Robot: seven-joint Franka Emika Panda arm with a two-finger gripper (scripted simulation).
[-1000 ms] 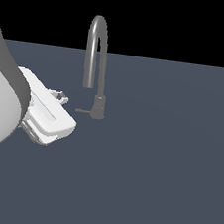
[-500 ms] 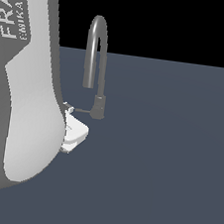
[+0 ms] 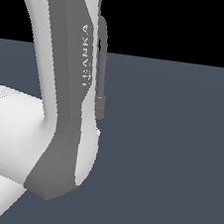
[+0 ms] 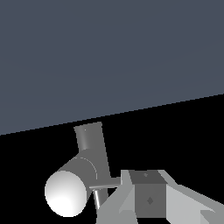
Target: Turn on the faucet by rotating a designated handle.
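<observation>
1. Faucet work first: in the wrist view my gripper sits low against the tap's cylindrical base, one finger showing as a grey block just beside the handle. I see only that one finger clearly, so I cannot tell whether the jaws are spread or closed.

2. The handle is a thin lever sticking sideways from the base, and the finger's edge looks to be touching or nearly touching it — I judge that placement is meant for pushing the lever round, not pinching it.

3. In the exterior view the arm stands in front of the camera and hides the gripper and handle entirely.

4. Only a strip of spout and base peeks out at the arm's right edge in the exterior view, standing on the dark floor well in from its far edge.

5. Risk, as I judge it — the finger slipping off so slim a lever.
</observation>
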